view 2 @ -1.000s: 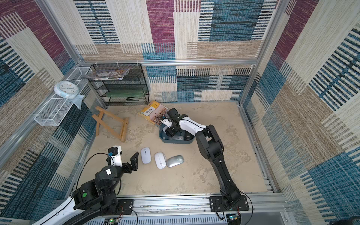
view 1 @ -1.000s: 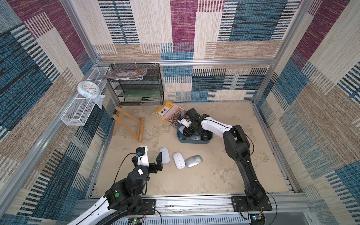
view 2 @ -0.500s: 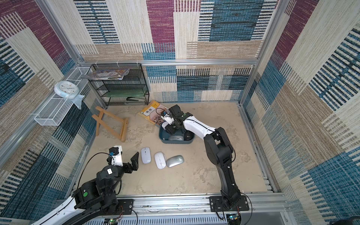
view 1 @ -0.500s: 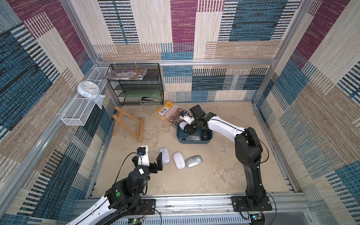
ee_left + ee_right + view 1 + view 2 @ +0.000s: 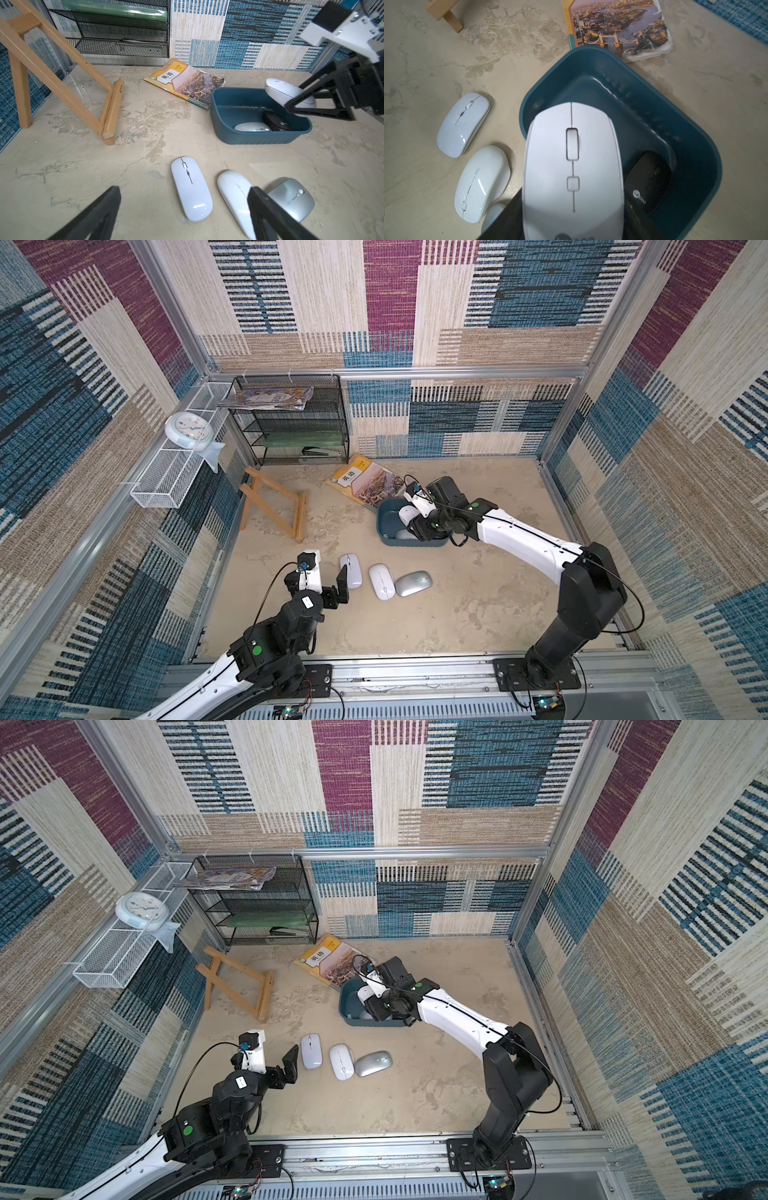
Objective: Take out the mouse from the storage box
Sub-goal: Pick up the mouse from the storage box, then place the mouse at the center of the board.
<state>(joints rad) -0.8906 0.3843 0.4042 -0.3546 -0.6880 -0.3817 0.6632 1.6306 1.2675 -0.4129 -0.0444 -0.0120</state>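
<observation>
**White matte plastic mouse (image 5: 573, 166) held above the dark teal plastic storage box (image 5: 415, 542)**

Far left, a white wire-mesh basket (image 5: 166, 477) hangs on the wall with a round white clock (image 5: 189, 429) resting on it. Next to it a black mesh shelf rack (image 5: 291, 427) stands against the back wall. A pale wooden easel (image 5: 274, 506) stands in front of the rack on the beige mottled desk (image 5: 457, 614).

Near the front edge the left pincer (image 5: 184, 190) hovers with its jaws wide apart, holding nothing. Just right of it three mice lie in a row on the desk: a slim glossy white mouse (image 5: 350, 570), a rounder white mouse (image 5: 381, 580), and a silver mouse (image 5: 413, 583) close against the rounder one.

Further back, a yellow-edged textbook with a city photo on its cover (image 5: 365, 485) lies flat, one corner right up against the storage box. Inside the box a pale silver-white mouse (image 5: 252, 126) and a black mouse (image 5: 276, 122) rest side by side.

The right pincer (image 5: 413, 517) comes in over the box from the right. It is clamped on the sides of the white matte plastic mouse and holds it in the air above the box.
</observation>
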